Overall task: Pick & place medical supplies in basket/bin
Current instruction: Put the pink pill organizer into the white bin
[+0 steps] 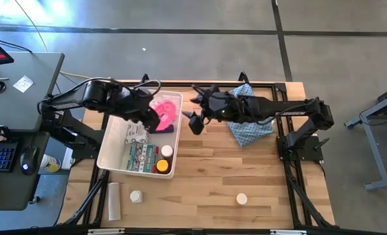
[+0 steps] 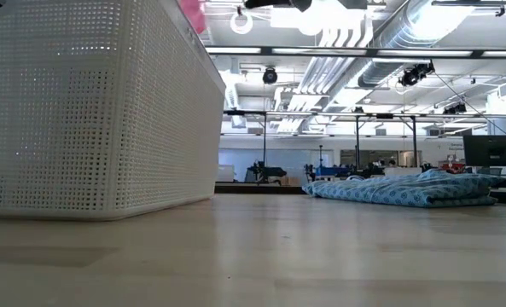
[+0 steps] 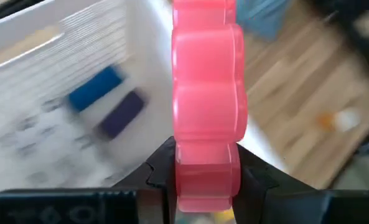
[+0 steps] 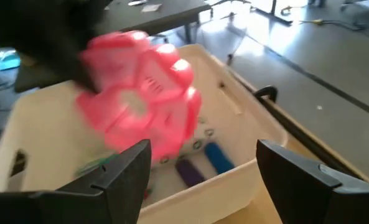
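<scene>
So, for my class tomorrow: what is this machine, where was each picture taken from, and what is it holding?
Two dark robot arms work at a wooden table. One picture looks straight down, one looks level across the tabletop, and two come from cameras on the wrists. The left gripper has its jaws closed on a pink flower-shaped pill organiser, held over the white bin, which already contains packets and small bottles. The right gripper waits beside the bin, jaws open and empty. A blue cloth and two white-capped jars lie on the table.

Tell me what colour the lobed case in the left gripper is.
Pink; the lobed case shows best in the left wrist view, clamped in the left gripper.
</scene>
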